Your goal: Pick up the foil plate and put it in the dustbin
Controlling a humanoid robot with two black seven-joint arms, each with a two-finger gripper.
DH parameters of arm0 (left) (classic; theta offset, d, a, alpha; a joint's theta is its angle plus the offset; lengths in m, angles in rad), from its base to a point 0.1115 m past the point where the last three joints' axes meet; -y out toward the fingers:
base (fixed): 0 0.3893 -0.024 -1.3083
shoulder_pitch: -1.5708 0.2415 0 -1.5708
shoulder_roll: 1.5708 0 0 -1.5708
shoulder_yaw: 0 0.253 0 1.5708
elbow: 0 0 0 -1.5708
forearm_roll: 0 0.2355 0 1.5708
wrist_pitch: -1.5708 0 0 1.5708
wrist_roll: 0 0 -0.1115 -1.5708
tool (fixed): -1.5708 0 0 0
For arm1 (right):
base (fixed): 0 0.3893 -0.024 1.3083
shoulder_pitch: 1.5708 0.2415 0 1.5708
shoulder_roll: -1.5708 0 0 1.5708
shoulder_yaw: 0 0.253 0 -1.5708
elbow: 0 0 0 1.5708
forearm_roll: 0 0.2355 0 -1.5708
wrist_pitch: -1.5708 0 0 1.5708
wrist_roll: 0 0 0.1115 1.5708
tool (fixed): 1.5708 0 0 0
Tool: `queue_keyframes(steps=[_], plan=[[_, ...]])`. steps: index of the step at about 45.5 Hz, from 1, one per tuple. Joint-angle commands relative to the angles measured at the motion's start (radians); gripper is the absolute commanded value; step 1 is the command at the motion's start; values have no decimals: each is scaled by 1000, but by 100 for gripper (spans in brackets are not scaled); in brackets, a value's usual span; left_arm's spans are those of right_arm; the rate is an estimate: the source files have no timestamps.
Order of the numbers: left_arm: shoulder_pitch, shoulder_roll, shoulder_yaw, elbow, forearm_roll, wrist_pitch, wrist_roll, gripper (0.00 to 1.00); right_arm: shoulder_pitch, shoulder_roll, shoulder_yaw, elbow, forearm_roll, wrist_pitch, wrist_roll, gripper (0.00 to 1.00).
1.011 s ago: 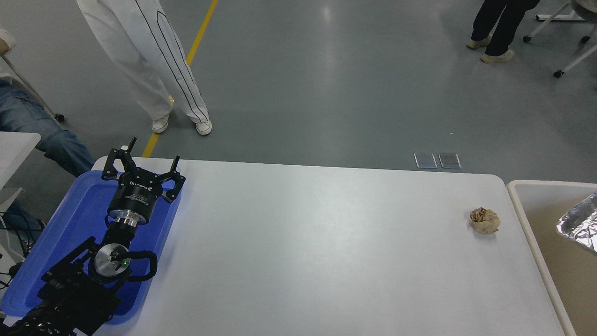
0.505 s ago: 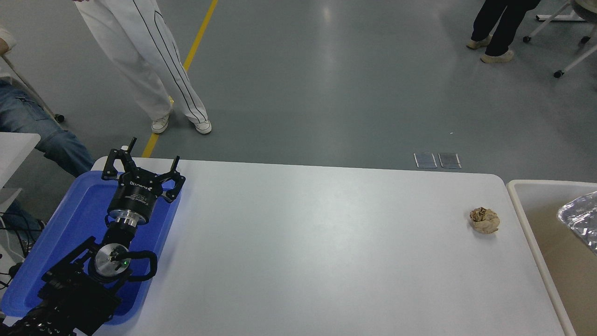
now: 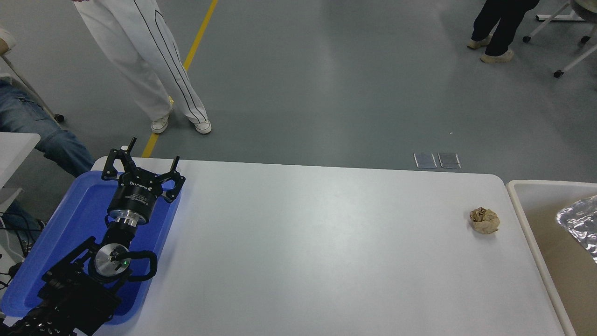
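The foil plate (image 3: 580, 224) hangs over the dustbin (image 3: 527, 205), only now being let go, while the left gripper (image 3: 142, 164) rests parked, fingers apart, over the blue tray (image 3: 56, 242).

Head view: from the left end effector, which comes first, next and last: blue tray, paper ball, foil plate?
1. Blue tray, right beneath the left end effector.
2. Paper ball, far right on the table.
3. Foil plate, at the right edge, over the dustbin.

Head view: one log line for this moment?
foil plate: over dustbin, cut by frame edge | left gripper: parked over blue tray, fingers open | right arm: not in view | paper ball: on table
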Motion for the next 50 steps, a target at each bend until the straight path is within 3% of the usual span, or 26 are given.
queue_keyframes(steps=[1,24,31,43,50], plan=[[0,0,0,0,0,-1,0,100,2,1,1,-1,-1,-36,0,99],[0,0,0,1,1,0,0,100,36,-9,-1,28,-10,-24,-4,100],[0,0,0,0,0,-1,0,100,54,-34,-10,66,-73,-22,-10,100],[0,0,0,0,0,0,0,100,160,-299,-36,491,-192,-33,-12,100],[0,0,0,0,0,-1,0,100,221,-367,-57,632,-226,-28,-27,100]])
